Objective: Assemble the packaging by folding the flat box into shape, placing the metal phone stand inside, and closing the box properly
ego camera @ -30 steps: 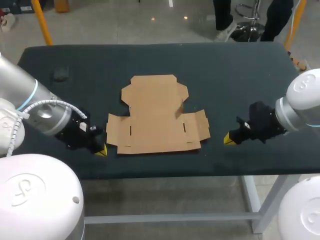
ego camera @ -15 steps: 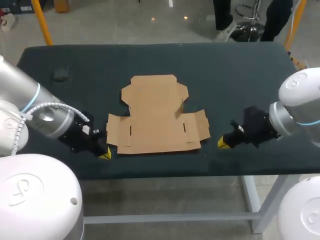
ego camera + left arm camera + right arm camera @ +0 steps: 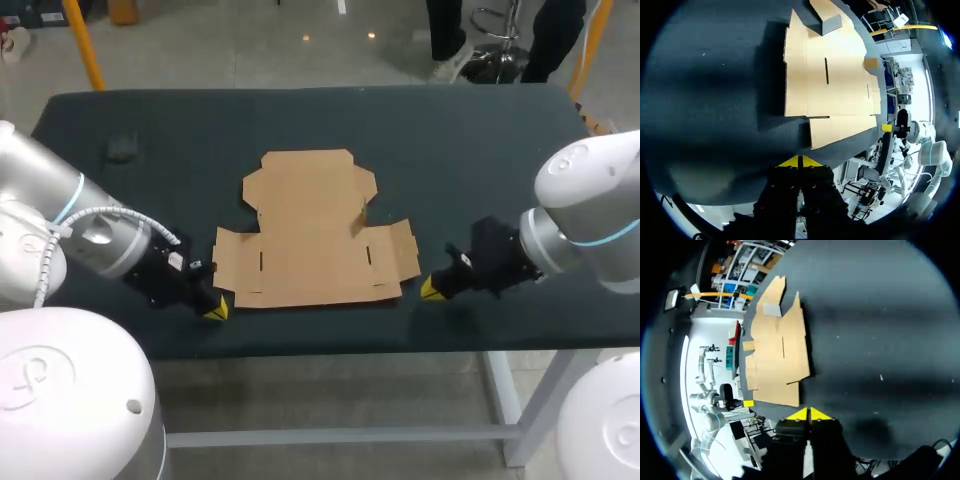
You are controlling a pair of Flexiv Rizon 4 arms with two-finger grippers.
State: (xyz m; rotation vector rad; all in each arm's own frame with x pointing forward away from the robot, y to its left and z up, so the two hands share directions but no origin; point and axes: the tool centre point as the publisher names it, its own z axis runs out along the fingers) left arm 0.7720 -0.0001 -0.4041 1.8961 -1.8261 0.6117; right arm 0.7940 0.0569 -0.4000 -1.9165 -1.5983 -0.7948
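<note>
Flat box blank (image 3: 312,232) lies unfolded at the middle of the dark table (image 3: 480,150), somewhat toward the near edge, no panel erected yet. Appearance: plain tan cardboard, die-cut. The far panel is narrower, with notched corners and a shallow tuck edge. The near section is wider, with a short wing at the left end and another at the right end. Short slits show near both wings. One small flap by the right-hand notch seems raised slightly off the cloth and throws a shadow; the rest sits flush. Left gripper (image 3: 215,310) is low at the blank's near-left corner, just beside it and not touching; in the left wrist view its yellow tips are pressed together with nothing between them and a strip of bare cloth ahead of them. Right gripper (image 3: 430,290) is just beside the near-right wing, tips likewise closed on nothing, also short of the cardboard. A small dark object (image 3: 122,148) sits far left on the table, well apart; cannot tell whether it is the phone stand. Handling judgement: the sheet should be very light, stiff across each panel but willing to hinge along its score lines, and likely to slide on the cloth if pushed from one side only. Lying flush, it offers little edge to pinch. The outer edges of the two wings look like the best holds, worked from both sides so the sheet stays put.
</note>
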